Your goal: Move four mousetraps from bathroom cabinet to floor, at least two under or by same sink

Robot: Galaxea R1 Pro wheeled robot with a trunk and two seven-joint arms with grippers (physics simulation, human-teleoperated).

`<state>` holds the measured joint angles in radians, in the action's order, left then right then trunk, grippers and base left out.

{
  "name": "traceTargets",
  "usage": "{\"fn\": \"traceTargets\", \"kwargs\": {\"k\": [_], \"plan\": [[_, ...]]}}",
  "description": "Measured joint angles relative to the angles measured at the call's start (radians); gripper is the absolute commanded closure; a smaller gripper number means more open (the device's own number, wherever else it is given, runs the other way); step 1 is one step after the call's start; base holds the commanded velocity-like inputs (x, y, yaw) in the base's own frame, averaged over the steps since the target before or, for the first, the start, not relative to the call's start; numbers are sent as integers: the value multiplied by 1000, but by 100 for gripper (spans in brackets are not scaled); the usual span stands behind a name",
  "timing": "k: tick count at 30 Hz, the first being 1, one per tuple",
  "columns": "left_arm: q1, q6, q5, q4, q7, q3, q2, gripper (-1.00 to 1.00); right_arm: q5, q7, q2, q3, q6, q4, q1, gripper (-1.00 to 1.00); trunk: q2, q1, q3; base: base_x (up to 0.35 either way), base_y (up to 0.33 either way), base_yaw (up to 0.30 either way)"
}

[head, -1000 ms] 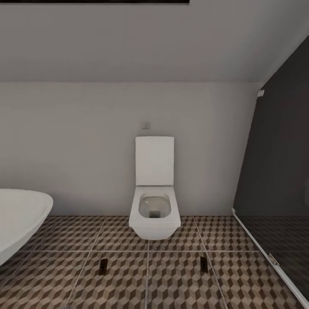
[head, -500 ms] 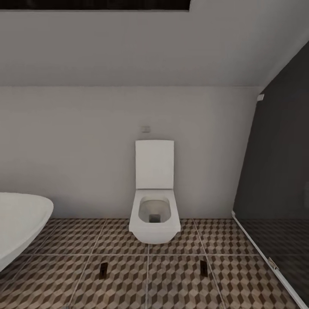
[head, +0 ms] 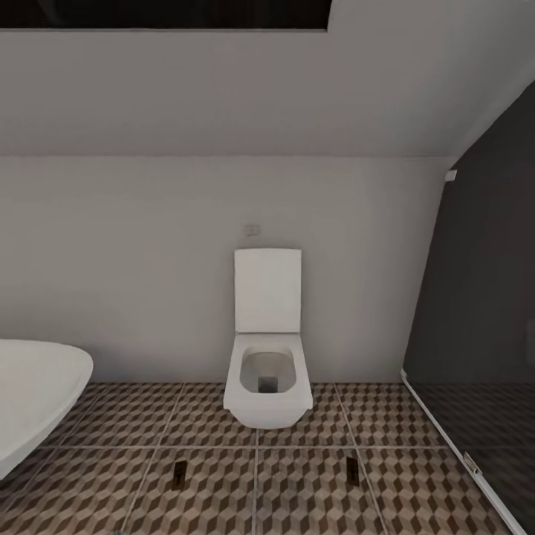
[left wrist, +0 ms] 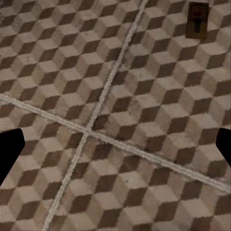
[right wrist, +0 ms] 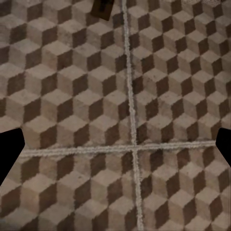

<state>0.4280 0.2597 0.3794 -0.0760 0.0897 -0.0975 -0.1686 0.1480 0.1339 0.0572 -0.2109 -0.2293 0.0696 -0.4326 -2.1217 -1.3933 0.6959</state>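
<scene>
Mousetraps lie on the bathroom floor, two of them in the head view: a left one and a right one, well apart, each a small flat dark-brown board with its long axis running away from the camera toward the far wall. The floor is made of large square tiles printed with a brown, tan and white cube pattern, parted by pale grout lines.

The left wrist view looks down on those tiles, with a mousetrap flat on the floor, faint metal parts on its dark face. The left gripper shows as two black fingertips set wide apart at the picture's edges, with nothing between them. The right wrist view shows the same: the right gripper spread wide and empty over a grout crossing, and part of a dark board at the frame's edge.

Farther off, a smooth white sink curves in at the left, a boxy white toilet with its lid raised stands against the plain pale wall, and a dark glass panel closes the right side.
</scene>
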Motion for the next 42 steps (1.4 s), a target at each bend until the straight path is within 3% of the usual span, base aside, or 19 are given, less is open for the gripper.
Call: {"fn": "traceTargets", "kwargs": {"k": [42], "plan": [[0, -3, 0, 0, 2, 0, 1, -100, 0, 0, 0, 0, 0, 0, 0, -100, 294, 161, -132, 0, 0, 0]]}}
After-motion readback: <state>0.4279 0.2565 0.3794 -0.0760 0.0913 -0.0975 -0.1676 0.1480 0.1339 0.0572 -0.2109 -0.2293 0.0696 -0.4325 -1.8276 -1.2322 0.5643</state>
